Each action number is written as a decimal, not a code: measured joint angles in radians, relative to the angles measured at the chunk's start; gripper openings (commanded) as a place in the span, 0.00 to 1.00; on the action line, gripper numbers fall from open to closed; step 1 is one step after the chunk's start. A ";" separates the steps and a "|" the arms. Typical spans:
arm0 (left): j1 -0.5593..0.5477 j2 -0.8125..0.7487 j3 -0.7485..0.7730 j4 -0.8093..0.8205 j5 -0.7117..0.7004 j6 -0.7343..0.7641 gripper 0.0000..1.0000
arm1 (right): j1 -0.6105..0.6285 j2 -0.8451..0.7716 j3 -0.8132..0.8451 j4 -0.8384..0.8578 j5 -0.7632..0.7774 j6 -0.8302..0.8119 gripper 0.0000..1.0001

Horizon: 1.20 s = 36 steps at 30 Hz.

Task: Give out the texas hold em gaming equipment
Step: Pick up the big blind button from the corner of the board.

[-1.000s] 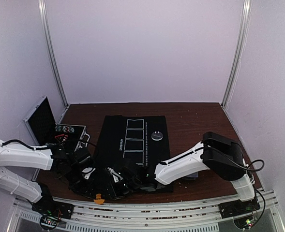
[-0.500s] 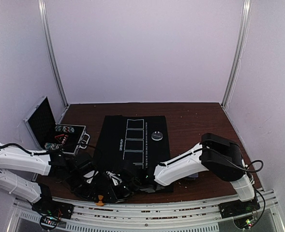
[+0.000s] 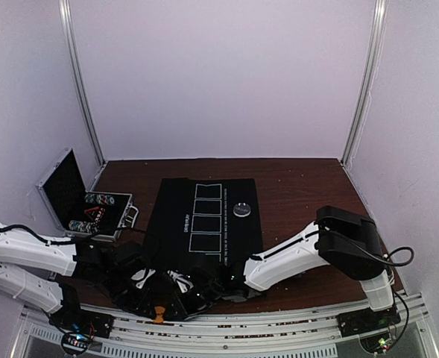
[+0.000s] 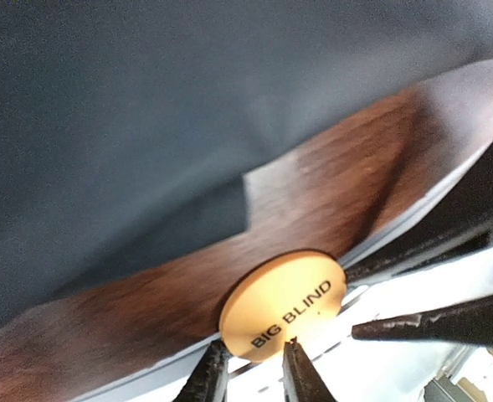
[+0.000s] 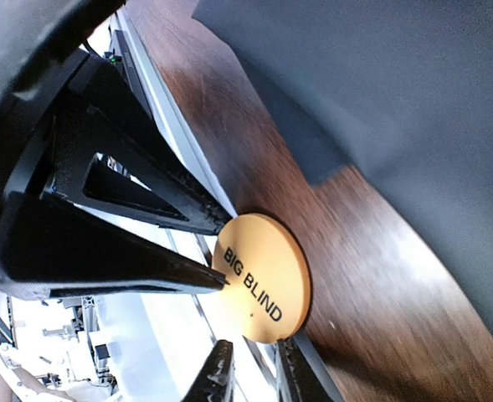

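A brown wooden bench (image 3: pixel 301 186) carries a black mat (image 3: pixel 174 205) printed with a column of four white outlined boxes and a line of small white lettering. Near the mat's left edge an open metal case (image 3: pixel 64 183) sits with its lid tilted up. White walls (image 3: pixel 219 74) and two metal posts (image 3: pixel 81 82) close the back. Pale rails (image 3: pixel 279 332) run along the near edge.

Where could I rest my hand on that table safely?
Bare wood lies right of the black mat and behind it. Crowded: the near edge, where the left gripper and right gripper meet at the orange disc, and by the open case.
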 measured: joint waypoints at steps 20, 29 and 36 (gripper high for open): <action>-0.022 -0.014 -0.023 0.043 0.072 -0.013 0.25 | 0.006 -0.018 -0.043 0.050 0.062 0.101 0.31; -0.023 -0.015 -0.032 0.053 0.084 -0.013 0.22 | 0.000 0.016 -0.046 0.155 0.011 0.158 0.27; -0.023 -0.027 -0.052 0.076 0.090 -0.013 0.22 | 0.001 0.016 -0.047 0.202 -0.024 0.151 0.18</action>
